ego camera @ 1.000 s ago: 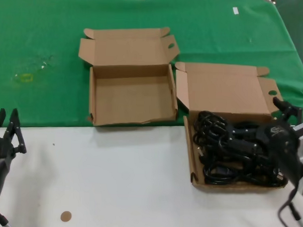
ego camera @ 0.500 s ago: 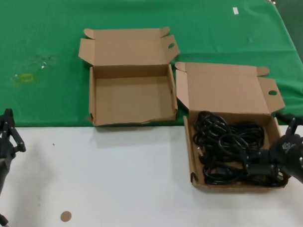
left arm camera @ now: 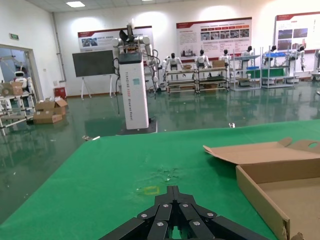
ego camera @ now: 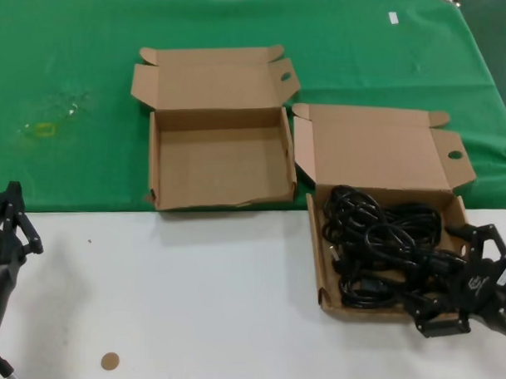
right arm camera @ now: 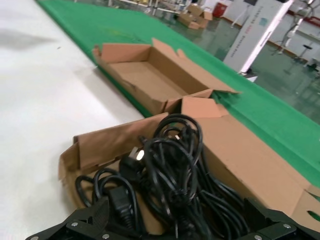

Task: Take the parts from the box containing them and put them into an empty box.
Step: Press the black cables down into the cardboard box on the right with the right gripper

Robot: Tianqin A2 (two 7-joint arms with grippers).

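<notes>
All the parts lie tangled in the box containing them; the empty box holds nothing, so no transfer is done. The right gripper, jaws spread, has dropped to that box's front corner. The left gripper waits, jaws pressed together.

Cords lie in the right box; empty box sits left.

Both boxes: matt brown cardboard. Cords: glossy black plastic. Far worktop: green cloth; near edge: smooth white surface.
</notes>
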